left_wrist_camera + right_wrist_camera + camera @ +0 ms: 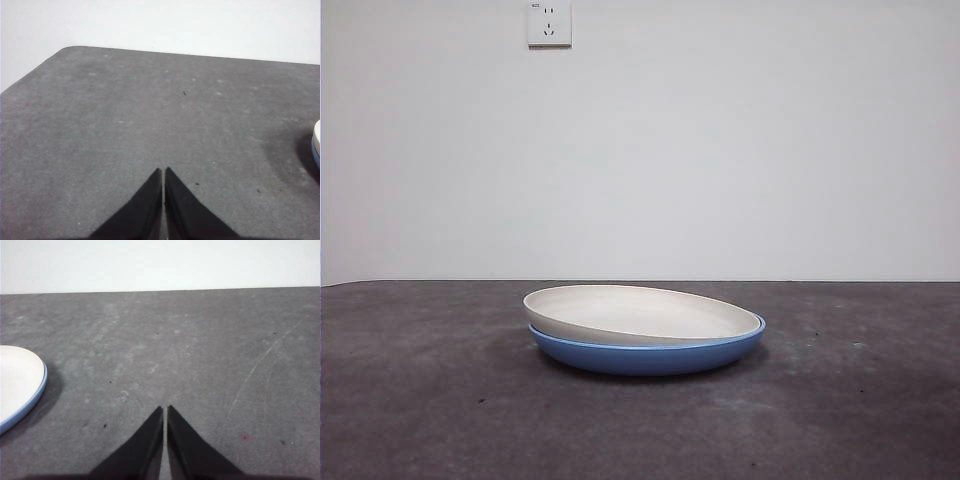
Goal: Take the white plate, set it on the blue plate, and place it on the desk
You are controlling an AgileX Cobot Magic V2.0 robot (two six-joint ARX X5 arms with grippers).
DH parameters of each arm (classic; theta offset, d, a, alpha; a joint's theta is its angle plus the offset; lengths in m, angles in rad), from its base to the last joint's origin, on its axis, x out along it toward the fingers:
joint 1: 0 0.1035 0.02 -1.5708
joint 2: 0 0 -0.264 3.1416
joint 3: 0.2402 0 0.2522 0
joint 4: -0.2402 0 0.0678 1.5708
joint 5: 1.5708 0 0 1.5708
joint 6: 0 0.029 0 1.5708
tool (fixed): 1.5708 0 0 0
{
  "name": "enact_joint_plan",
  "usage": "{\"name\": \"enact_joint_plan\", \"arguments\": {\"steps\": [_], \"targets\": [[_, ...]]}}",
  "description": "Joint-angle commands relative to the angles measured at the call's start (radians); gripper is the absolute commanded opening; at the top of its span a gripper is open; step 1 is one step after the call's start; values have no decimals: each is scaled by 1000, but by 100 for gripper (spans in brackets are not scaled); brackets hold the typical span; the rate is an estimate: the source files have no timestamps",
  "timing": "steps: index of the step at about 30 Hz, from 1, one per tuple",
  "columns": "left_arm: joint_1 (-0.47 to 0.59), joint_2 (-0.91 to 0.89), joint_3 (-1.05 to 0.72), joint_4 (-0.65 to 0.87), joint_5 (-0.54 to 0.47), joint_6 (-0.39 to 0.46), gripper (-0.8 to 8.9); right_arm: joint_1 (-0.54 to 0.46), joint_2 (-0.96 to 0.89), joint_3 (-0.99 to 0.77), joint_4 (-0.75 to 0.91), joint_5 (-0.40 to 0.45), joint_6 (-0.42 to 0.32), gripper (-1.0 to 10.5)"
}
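On the desk [420, 400], the white plate [640, 313] sits tilted in the blue plate [650, 355]; both grippers, left gripper [163, 172] and right gripper [165, 411], wait closed and empty, and whichever lifts next should pinch the raised rim.

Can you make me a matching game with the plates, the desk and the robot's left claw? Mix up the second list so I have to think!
Things:
1. white plate
2. blue plate
3. desk
4. left gripper

Descriptions:
A. dark grey and flat, carrying both plates
B. jaws shut, holding nothing
C. lying tilted in another plate
D. underneath, sitting right on the tabletop

Pairs: 1-C, 2-D, 3-A, 4-B
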Motion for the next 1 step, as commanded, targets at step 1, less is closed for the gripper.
{"name": "enact_joint_plan", "arguments": {"steps": [1], "targets": [[2, -2, -21, -7, 0, 0, 10, -1, -3, -5, 4, 0, 10, 8]]}}
